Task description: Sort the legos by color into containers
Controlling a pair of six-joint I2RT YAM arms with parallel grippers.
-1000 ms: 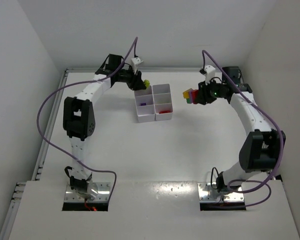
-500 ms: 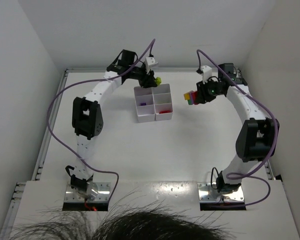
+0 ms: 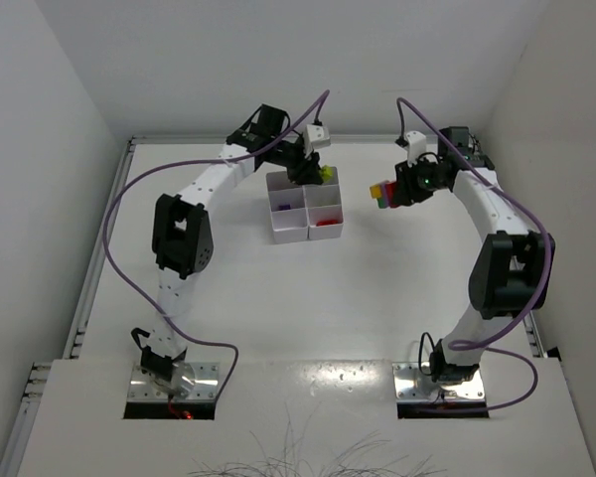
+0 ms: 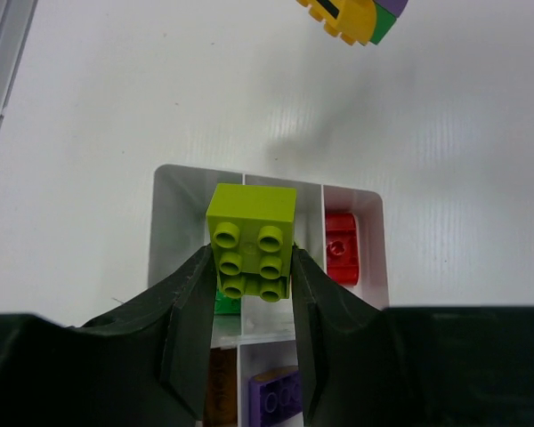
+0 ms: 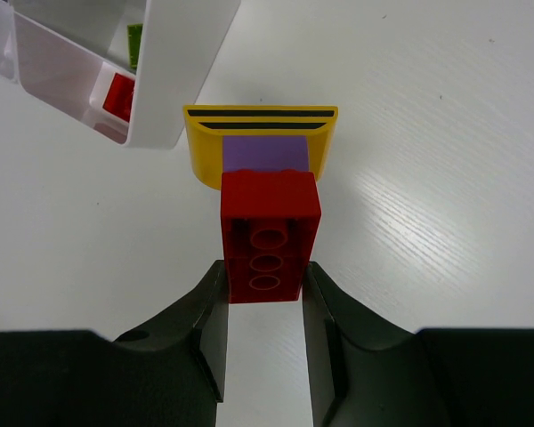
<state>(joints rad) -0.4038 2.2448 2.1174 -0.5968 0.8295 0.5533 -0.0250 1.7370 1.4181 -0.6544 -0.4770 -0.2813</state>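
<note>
- A white table [image 3: 278, 298] sits between white walls.
- The left gripper [image 4: 249, 267] clamps a lime-green brick [image 4: 253, 240] above the white six-compartment tray [image 4: 173, 213]. A green brick [image 4: 227, 304] shows beneath it, and a small red brick [image 4: 340, 247] lies two compartments over.
- Just right of the tray, the right gripper [image 5: 265, 285] pinches a red block [image 5: 269, 236] joined to a purple piece [image 5: 267, 153] and a yellow piece [image 5: 260, 124].
</note>
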